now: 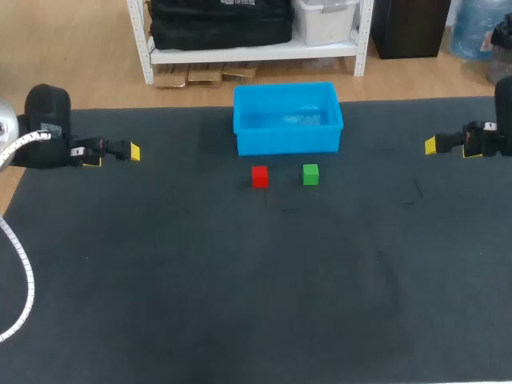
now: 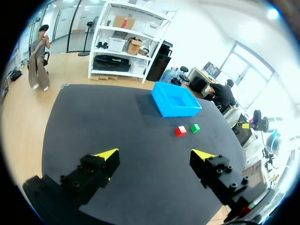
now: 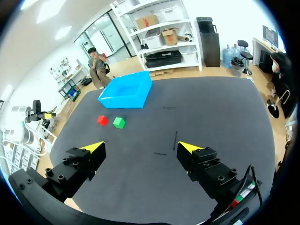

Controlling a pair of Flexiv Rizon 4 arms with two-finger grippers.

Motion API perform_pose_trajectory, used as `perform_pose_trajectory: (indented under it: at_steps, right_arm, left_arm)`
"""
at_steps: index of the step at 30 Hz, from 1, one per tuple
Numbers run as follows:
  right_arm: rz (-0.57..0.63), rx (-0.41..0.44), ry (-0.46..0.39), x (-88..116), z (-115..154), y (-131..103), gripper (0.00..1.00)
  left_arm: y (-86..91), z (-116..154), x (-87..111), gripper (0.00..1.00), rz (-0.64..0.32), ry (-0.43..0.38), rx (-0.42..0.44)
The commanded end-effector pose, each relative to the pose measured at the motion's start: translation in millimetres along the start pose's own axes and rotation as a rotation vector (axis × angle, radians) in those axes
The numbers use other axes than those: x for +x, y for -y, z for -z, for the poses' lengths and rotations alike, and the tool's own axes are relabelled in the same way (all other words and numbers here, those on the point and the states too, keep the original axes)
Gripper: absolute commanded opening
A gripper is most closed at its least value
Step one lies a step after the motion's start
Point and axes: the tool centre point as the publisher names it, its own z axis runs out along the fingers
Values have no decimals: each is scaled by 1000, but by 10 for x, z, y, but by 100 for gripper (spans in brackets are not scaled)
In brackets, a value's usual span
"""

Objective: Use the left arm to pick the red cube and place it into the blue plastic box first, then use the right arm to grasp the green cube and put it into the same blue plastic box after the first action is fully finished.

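The red cube [image 1: 259, 176] and the green cube [image 1: 310, 174] sit side by side on the dark mat, just in front of the blue plastic box [image 1: 287, 118], red to the left. My left gripper [image 1: 120, 152] hangs open at the far left of the table, far from both cubes. My right gripper [image 1: 440, 145] hangs open at the far right. In the left wrist view the open gripper [image 2: 157, 155] has the red cube [image 2: 180, 131], green cube [image 2: 195, 128] and box [image 2: 175, 99] well ahead. The right wrist view shows its open gripper [image 3: 141, 147], with the green cube [image 3: 119, 123], red cube [image 3: 102, 120] and box [image 3: 125, 91] ahead.
The dark mat [image 1: 240, 280] covers the whole table. A white coiled cable [image 1: 20, 264] hangs along my left arm at the table's left edge. The box looks empty apart from reflections on its floor.
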Motion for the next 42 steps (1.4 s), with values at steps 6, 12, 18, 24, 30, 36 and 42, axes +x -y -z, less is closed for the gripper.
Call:
perform_pose_trajectory:
  at_steps: [6,12,18,24,30,36,42]
  right_arm:
    - [0,1,0,3,4,0,100]
    - [0,1,0,3,4,0,100]
    - [0,1,0,3,4,0,100]
    - [0,1,0,3,4,0,100]
    - [0,1,0,3,4,0,100]
    - [0,1,0,3,4,0,100]
    - [0,1,0,3,4,0,100]
  left_arm:
    - [-2,1,1,100,0,1,0]
    - [-2,1,1,100,0,1,0]
    - [-2,1,1,100,0,1,0]
    - [-2,1,1,100,0,1,0]
    - [-3,-20,-8,100,14,-20,-32]
    - [48,-68,-52,100,18,-58,-57]
    - [130,-144,-128,100,13,-115,-87]
